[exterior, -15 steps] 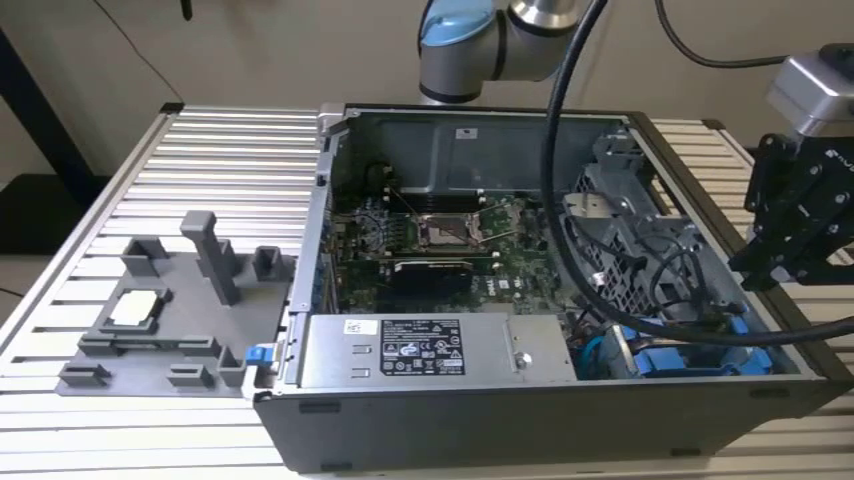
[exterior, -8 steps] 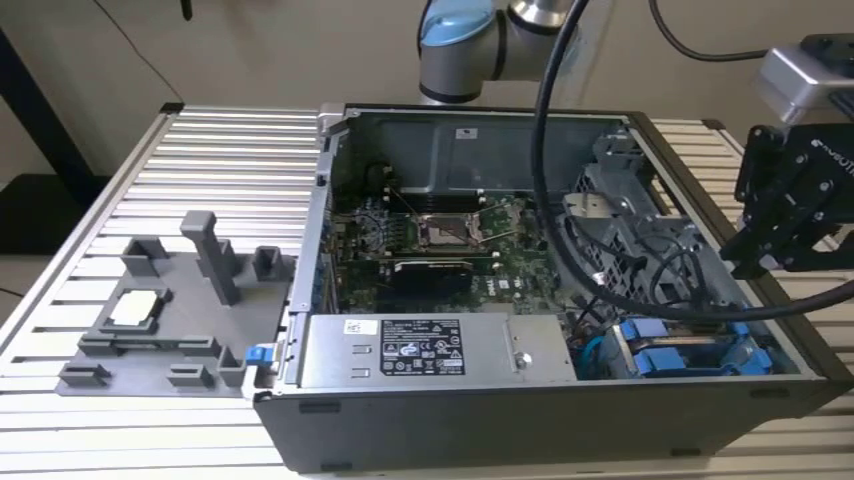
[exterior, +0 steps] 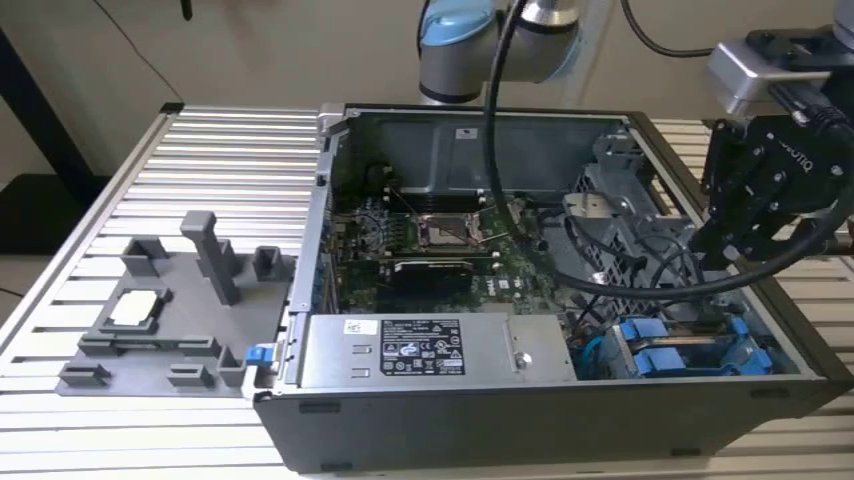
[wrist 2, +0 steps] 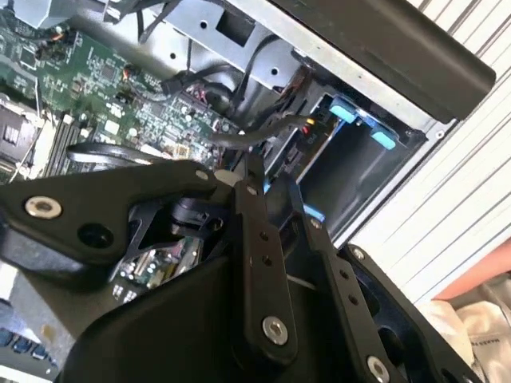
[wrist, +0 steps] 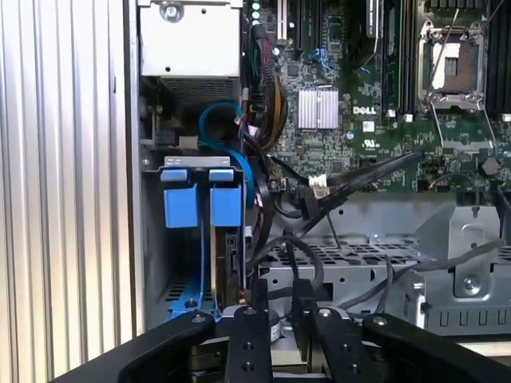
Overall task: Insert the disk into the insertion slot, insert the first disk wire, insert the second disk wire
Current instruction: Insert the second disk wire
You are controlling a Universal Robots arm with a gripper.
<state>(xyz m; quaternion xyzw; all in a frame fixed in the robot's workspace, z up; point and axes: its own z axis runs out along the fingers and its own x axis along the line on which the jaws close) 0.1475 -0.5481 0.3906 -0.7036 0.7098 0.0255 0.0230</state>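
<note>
The disk's bright blue carrier (wrist: 202,199) stands in the insertion slot (wrist: 152,239) at the case's corner, its two end tabs at the mouth; the silver body is mostly hidden. In the exterior view the carrier (exterior: 667,352) shows at the case's near corner, on that view's right. My gripper (wrist: 281,291) hangs just inside the case beside the slot, over the perforated cage. Its fingers stand close together on a black wire (wrist: 289,251) that loops up from between them. In the second wrist view the gripper (wrist 2: 271,187) is near the slot (wrist 2: 359,171). In the exterior view the gripper (exterior: 718,258) hangs above a tangle of cables.
A labelled power supply (exterior: 414,350) lies along the case's near side, beside the slot. The green motherboard (exterior: 427,240) fills the middle, and loose black cables (exterior: 654,270) cross it. A perforated cage (wrist: 351,255) borders the slot. A grey fixture (exterior: 160,310) stands on the slatted table (exterior: 214,150).
</note>
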